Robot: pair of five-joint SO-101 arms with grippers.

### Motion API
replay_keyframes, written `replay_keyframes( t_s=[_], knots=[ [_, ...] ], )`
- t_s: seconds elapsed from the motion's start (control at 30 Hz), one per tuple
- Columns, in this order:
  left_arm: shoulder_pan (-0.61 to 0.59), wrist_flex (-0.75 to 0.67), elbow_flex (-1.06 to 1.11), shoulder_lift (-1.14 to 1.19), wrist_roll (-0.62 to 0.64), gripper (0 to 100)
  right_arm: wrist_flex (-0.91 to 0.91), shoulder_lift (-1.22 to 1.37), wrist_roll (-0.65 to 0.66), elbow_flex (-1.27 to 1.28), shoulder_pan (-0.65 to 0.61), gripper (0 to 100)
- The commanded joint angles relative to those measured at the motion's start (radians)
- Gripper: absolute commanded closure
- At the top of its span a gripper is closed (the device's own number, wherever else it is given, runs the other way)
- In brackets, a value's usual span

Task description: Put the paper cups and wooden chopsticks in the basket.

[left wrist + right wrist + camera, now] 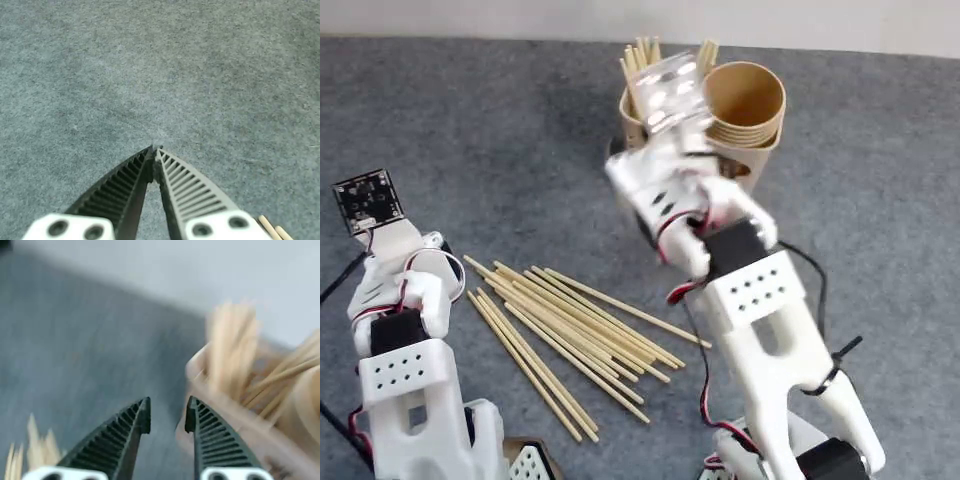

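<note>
Right end effector hangs released, empty, at the basket holding cups; left end effector sits clenched. Loose chopsticks lie on the counter. We judge grabbing them comes next.

One basket, many chopsticks (cups stacked)

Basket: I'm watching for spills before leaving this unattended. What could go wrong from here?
1. The right hand, open and empty, sits close to the basket wall. A nudge might tip it, spilling the stacked paper cups and upright chopsticks.
2. The loose chopsticks on the table lie overlapped in a fan, so a pinch there may catch several or scatter them.
</note>
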Motion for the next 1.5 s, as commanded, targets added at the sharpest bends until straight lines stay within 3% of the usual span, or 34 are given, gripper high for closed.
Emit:
replay_keyframes(
  t_s=[0.0, 0.2, 0.33, 0.57, 0.93, 1.03, 1.17, 1.47],
  knots=[
    [-0.007, -0.020, -0.012, -0.015, 0.005, 97, 0.088, -0.033, 0.058, 0.053, -0.085, 87.2],
    [-0.007, -0.020, -0.012, -0.015, 0.005, 97, 0.094, -0.018, 0.141, 0.219, -0.150, 87.2],
    [-0.007, -0.020, -0.012, -0.015, 0.005, 97, 0.094, 0.124, 0.153, 0.248, -0.160, 87.2],
    [-0.007, -0.020, -0.012, -0.015, 0.005, 97, 0.101, 0.430, 0.155, 0.093, -0.160, 87.2],
    [-0.007, -0.020, -0.012, -0.015, 0.005, 97, 0.097, 0.653, 0.187, 0.018, -0.165, 87.2],
    [-0.007, -0.020, -0.012, -0.015, 0.005, 97, 0.097, 0.691, 0.272, 0.018, -0.165, 88.0],
    [-0.007, -0.020, -0.012, -0.015, 0.005, 97, 0.101, 0.702, 0.336, 0.018, -0.162, 99.3],
    [-0.010, -0.020, -0.012, -0.016, 0.005, 97, 0.269, 0.628, 0.361, -0.062, -0.143, 99.3]
  ],
)
